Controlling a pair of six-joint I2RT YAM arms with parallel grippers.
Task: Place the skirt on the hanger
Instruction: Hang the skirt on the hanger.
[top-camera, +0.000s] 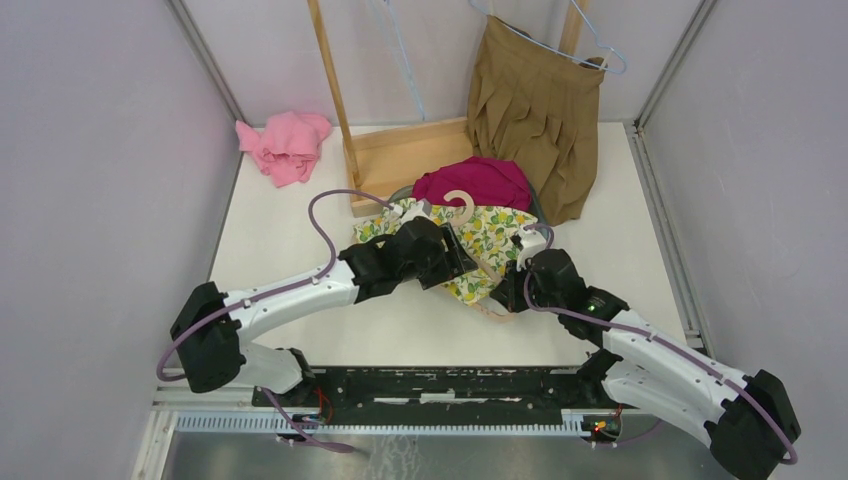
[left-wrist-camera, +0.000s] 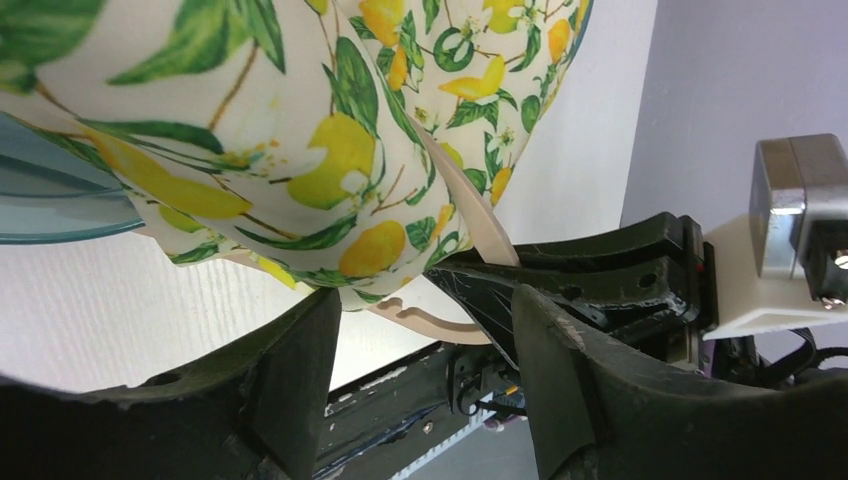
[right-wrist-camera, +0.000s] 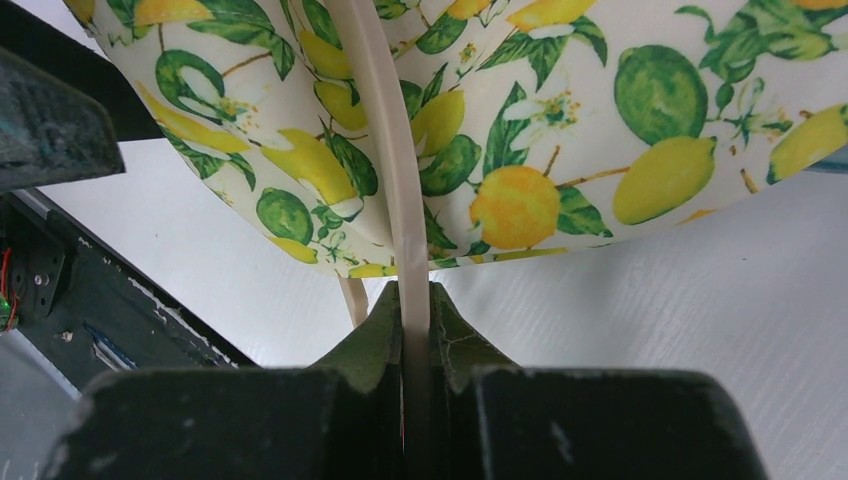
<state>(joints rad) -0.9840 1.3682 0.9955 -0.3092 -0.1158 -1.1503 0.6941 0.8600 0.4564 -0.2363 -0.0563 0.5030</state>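
The lemon-print skirt (top-camera: 492, 232) lies draped over a beige hanger (top-camera: 462, 205) in the middle of the table, the hanger's hook poking out at its far side. My right gripper (right-wrist-camera: 415, 310) is shut on a thin bar of the hanger (right-wrist-camera: 385, 150), just below the skirt's hem (right-wrist-camera: 560, 120). The left gripper (left-wrist-camera: 425, 350) stands open at the skirt's near edge (left-wrist-camera: 300, 150). Its fingers flank the hem and the hanger's curved end (left-wrist-camera: 440, 320) without holding either. In the top view both grippers (top-camera: 455, 260) (top-camera: 520, 278) meet at the skirt's near side.
A brown pleated skirt (top-camera: 535, 110) hangs from a wire hanger on the wooden rack (top-camera: 400, 155) at the back. A magenta garment (top-camera: 475, 182) lies in a grey-blue basin (left-wrist-camera: 50, 190) behind the lemon skirt. A pink cloth (top-camera: 285, 145) sits at the far left.
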